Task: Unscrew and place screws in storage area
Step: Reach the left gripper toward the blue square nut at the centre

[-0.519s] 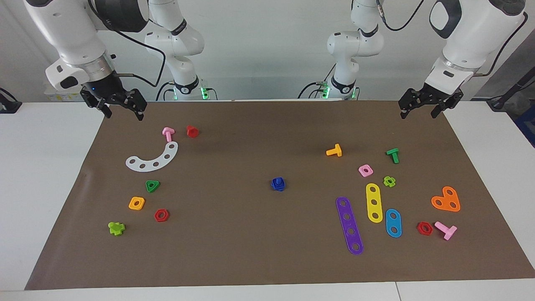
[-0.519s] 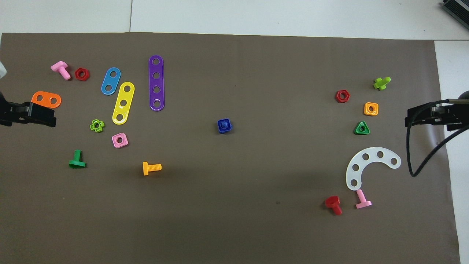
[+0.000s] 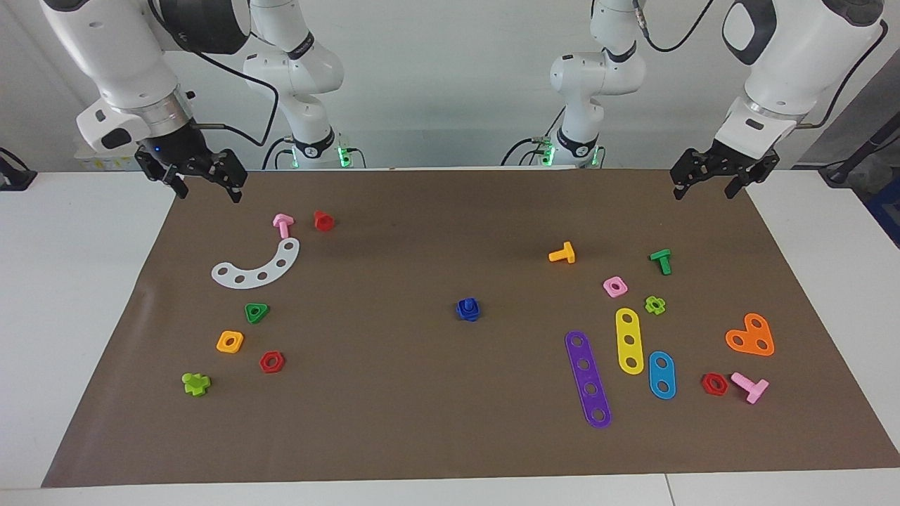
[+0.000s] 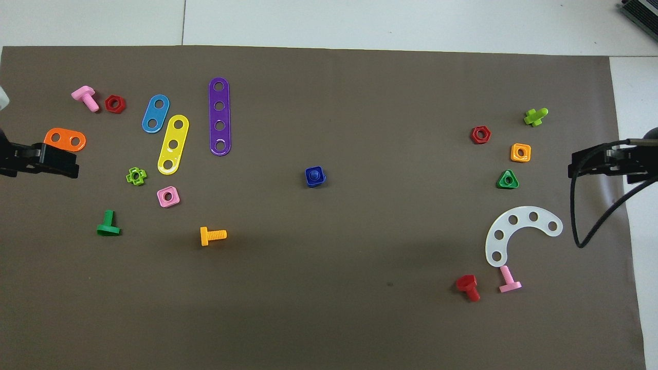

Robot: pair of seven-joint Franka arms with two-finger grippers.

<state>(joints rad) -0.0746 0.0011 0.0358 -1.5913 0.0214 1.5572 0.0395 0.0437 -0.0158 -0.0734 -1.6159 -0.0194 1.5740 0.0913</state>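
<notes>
The dark-blue bolt with its square nut on it (image 3: pixel 467 309) stands in the middle of the brown paper sheet (image 3: pixel 422 414), apart from all other parts; it also shows in the overhead view (image 4: pixel 314 176). My left gripper (image 3: pixel 705 191) hangs open and empty above the sheet's corner at the left arm's end, close to the robots; in the overhead view (image 4: pixel 51 160) it shows beside the orange plate. My right gripper (image 3: pixel 207 192) hangs open and empty above the sheet's corner at the right arm's end (image 4: pixel 596 163). Both arms wait.
Loose parts cluster toward the left arm's end: purple strip (image 3: pixel 588 378), yellow strip (image 3: pixel 629 340), light-blue strip (image 3: pixel 661 374), orange plate (image 3: pixel 751 336), orange bolt (image 3: pixel 562 253). Toward the right arm's end lie a white curved strip (image 3: pixel 259 266), nuts and bolts.
</notes>
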